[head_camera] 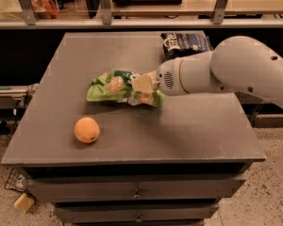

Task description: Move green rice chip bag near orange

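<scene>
Opens gripper at green bag [114, 86] over table [203, 126] (slick, crinkly foil); may slip loose short of orange [87, 129].

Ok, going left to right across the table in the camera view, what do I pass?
orange → green rice chip bag → gripper, opening at the bag's right end → dark blue snack bag at the back.

The end effector [144, 84] opens at the crumpled green rice chip bag [114, 85], apart from the orange [87, 129].
</scene>
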Robot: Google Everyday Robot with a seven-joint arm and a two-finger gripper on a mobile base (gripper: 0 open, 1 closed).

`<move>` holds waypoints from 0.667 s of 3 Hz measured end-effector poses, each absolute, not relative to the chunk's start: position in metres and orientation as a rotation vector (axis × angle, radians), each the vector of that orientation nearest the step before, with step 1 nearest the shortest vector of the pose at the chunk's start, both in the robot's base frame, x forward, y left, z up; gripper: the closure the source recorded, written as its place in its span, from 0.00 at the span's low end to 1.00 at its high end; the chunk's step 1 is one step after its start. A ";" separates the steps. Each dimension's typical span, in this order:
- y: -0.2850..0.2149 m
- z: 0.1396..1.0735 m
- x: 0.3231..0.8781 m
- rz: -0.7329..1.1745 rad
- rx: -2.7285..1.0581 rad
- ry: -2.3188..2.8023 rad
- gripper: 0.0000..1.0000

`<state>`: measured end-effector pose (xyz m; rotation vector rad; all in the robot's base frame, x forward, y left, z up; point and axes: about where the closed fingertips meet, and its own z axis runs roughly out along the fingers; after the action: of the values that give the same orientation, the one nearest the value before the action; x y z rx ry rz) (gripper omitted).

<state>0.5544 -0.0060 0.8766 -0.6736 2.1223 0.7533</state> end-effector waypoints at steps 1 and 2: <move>-0.008 0.880 0.558 0.755 -0.699 2.142 0.01; -0.010 0.886 0.564 0.746 -0.733 2.155 0.00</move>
<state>0.5636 -0.0098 0.8863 -0.7333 2.1545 0.7462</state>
